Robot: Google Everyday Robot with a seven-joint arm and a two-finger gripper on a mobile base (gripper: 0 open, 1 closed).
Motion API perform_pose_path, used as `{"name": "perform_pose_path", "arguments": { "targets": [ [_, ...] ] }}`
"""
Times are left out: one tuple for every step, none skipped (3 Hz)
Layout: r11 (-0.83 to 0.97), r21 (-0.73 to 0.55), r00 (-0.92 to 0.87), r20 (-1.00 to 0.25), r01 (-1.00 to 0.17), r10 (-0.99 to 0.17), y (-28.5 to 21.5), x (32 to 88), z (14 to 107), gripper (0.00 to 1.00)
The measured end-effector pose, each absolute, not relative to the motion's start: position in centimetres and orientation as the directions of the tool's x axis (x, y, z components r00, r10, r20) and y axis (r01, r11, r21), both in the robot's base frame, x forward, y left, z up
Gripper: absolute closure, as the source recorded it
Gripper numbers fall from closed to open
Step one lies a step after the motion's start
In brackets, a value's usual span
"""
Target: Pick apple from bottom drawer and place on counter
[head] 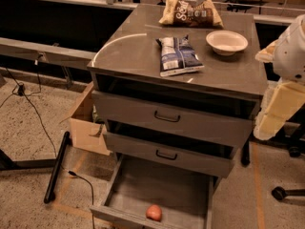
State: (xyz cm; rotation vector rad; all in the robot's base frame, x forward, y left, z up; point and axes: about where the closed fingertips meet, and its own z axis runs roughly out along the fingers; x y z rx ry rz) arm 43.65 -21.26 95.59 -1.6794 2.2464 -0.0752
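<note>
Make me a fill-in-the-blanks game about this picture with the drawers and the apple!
1. The bottom drawer is pulled open, and the ____ lies inside it.
2. The cream bowl sits on the ____.
3. Near the bowl lie ____ snack bags.
4. The gripper hangs at the picture's ____ edge, outside the bottom drawer.
Missing words: apple; counter; two; right.

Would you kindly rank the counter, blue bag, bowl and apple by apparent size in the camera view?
1. counter
2. blue bag
3. bowl, somewhat smaller than the bag
4. apple, clearly smallest
The gripper hangs right of the counter.
</note>
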Motion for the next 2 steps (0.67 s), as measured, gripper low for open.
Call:
{"name": "perform_pose_path", "arguments": {
  "targets": [
    [0.392,-0.226,-0.329,-0.270,-0.892,-0.905,-22.1,42.4,90.8,0.00],
    [0.455,-0.202,-0.385,-0.305,-0.868,-0.871,-23.8,40.5,84.4,0.00]
  ]
}}
